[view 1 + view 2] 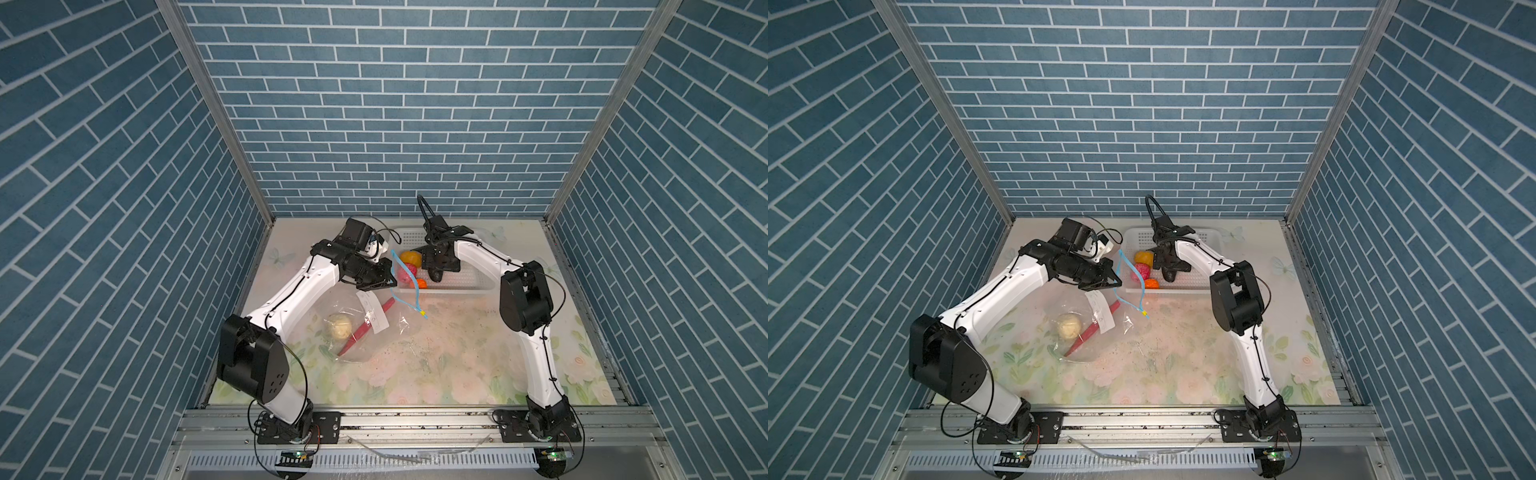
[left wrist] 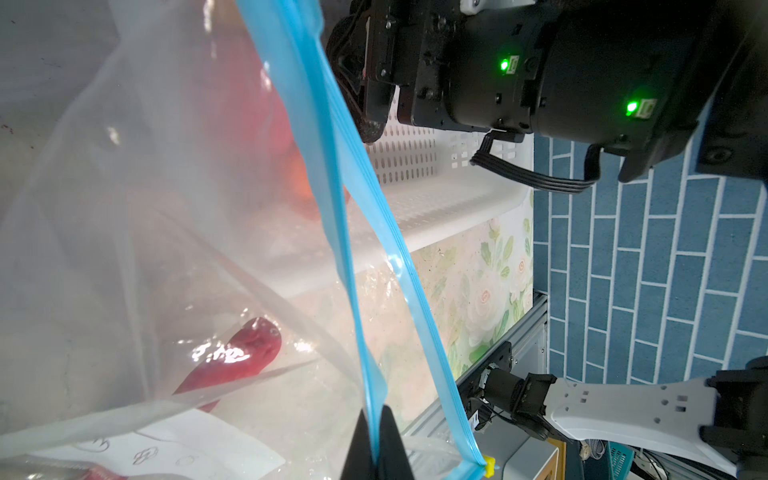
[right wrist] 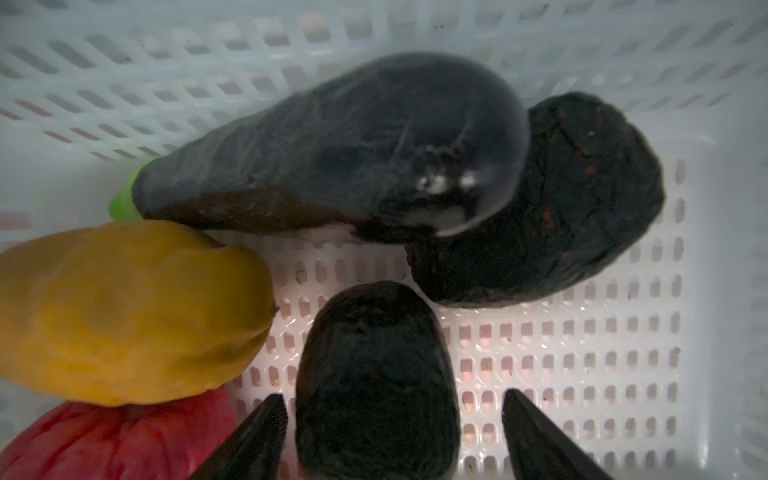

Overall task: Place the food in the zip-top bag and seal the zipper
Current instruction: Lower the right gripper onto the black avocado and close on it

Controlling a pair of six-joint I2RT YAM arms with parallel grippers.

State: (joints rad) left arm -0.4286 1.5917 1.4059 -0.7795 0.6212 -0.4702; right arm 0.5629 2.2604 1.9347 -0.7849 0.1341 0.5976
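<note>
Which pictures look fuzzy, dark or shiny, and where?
Right wrist view: dim and soft, the nearest black oval blurry, a white shine spot on the long dark piece. Left wrist view: the zip-top bag hazy, glints over the long red strip. Both top views: bright, sharp, but the brick walls lean outward from the wide lens.

Ball (image 1: pixel 340 327) and strip (image 1: pixel 357 336) sit in the zip-top bag (image 1: pixel 376 345) on the table (image 1: pixel 457 365), left of and before the food-filled basket (image 1: pixel 465 278).

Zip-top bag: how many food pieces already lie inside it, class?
2. The cream lumpy ball lies near the left arm; the long red strip lies beside it, partly under the white label, which might hide more.
</note>
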